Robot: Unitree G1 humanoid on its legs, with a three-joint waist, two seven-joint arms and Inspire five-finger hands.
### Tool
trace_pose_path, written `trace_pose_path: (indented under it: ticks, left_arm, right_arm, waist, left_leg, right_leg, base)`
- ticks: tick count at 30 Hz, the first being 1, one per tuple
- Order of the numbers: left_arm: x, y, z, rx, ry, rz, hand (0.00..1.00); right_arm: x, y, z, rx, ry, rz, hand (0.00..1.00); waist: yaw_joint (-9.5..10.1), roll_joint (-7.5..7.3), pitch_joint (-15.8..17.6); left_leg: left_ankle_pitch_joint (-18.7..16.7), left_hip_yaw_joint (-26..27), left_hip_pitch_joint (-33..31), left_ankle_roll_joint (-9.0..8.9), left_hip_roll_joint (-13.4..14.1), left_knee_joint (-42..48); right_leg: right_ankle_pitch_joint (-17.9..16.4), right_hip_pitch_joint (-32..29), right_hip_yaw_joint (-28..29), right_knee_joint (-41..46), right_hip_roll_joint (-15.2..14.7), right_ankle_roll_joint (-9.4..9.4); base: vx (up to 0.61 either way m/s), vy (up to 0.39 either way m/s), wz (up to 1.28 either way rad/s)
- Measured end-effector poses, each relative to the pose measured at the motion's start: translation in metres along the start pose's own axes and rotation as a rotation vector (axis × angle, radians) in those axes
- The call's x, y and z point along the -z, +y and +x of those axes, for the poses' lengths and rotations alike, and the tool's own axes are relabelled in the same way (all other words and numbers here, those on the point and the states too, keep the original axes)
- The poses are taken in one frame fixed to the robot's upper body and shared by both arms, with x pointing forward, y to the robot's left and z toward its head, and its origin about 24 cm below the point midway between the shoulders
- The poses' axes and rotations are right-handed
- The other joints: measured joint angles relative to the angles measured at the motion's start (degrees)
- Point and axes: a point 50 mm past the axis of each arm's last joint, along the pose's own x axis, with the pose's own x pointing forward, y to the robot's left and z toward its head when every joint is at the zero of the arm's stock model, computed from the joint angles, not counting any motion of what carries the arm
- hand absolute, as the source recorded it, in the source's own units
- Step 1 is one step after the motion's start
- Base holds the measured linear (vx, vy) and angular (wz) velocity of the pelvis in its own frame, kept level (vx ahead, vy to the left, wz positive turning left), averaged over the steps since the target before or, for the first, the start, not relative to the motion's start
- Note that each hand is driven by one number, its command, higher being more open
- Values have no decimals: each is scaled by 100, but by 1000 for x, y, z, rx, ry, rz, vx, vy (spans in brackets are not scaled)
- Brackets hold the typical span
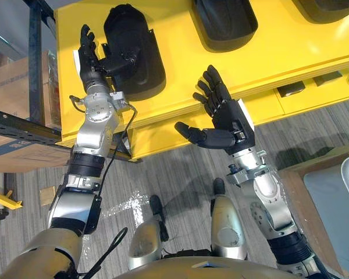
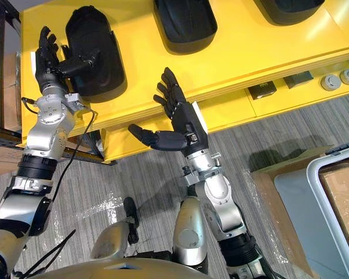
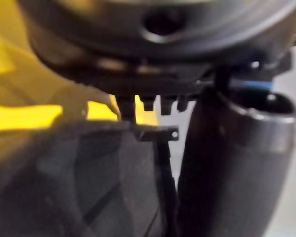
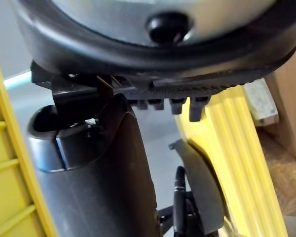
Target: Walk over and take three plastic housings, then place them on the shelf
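The open left hand point(image 1: 91, 60) is touching a black oval plastic housing point(image 1: 143, 72) with its thumb. The right hand point(image 1: 228, 119) is hovering spread, empty.

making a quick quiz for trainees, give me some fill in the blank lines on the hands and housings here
1. The black plastic housing under the left hand and its thumb lies on a ____ table.
2. The right hand, with its fingers straight, is off the table's front edge and holds ____.
3. Counting that one, ____ housings show on the table.
Missing words: yellow; nothing; three
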Motion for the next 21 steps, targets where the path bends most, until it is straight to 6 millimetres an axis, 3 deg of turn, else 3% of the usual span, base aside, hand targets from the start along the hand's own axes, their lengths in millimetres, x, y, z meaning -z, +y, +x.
trace_pose_path:
  ticks: [4,8,12,17,21]
  left_arm:
    - [-21,1,-10,34,-97,-34,100]
    - [-46,-4,-22,106,-232,-89,100]
    - [-64,-7,-29,145,-351,-143,100]
    - [-80,-6,-43,271,-438,-284,100]
    - [-75,-4,-57,379,-437,-319,100]
  right_arm:
    - [4,3,0,10,14,-24,100]
    - [12,6,-1,22,50,-127,100]
    - [12,10,0,18,50,-196,100]
    - [17,5,2,50,67,-227,100]
    - [22,1,0,66,97,-326,100]
  waist:
    - [87,36,-145]
    - [210,65,-750]
    - [332,88,-1147]
    - [393,90,-1415]
    - [417,108,-1604]
  left_leg:
    - [2,-98,152,4,-1,-81]
    - [2,-190,282,3,-3,-233]
    - [-5,-235,536,-7,-4,-361]
    - [-8,-314,625,-10,-2,-378]
    - [5,-307,692,2,-3,-477]
  right_leg:
    - [47,282,-146,-200,-2,6]
    - [60,547,-310,-433,-13,26]
    - [70,885,-430,-622,-13,44]
    - [121,1131,-555,-817,-13,64]
    - [219,1261,-594,-1015,5,72]
  base:
    - [26,0,9]
    - [70,8,14]
    - [48,13,8]
    - [3,5,10]
    - [0,0,0]
